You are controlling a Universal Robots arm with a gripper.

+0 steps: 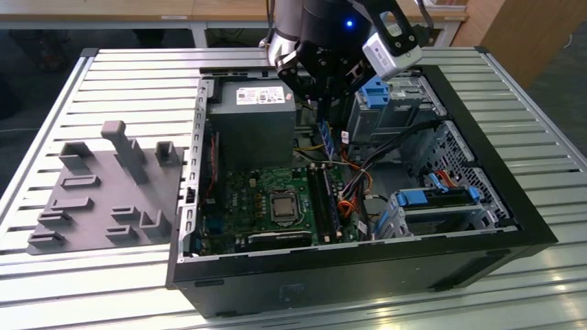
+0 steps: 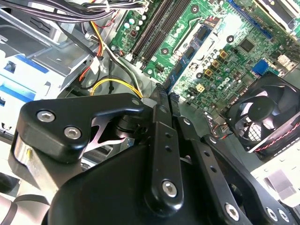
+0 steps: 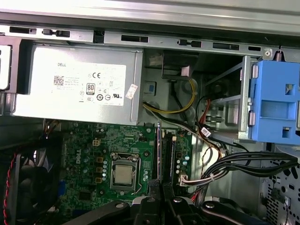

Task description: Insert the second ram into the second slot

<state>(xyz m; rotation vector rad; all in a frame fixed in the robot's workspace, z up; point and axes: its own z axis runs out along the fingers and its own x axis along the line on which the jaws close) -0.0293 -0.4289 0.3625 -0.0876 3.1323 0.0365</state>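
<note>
my gripper (image 1: 321,103) is pinched shut on the second ram (image 1: 324,133), held on edge above the motherboard's memory slots (image 1: 323,198). the slots lie straight below, and the ram's long axis looks parallel to them.

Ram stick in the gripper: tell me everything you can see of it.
The ram is a thin, narrow blue circuit-board strip, seen nearly edge-on. The gripper clamps it from above and holds it in the air inside the open case, beside the grey power supply, over the green motherboard. It is not yet seated in a slot.
</note>
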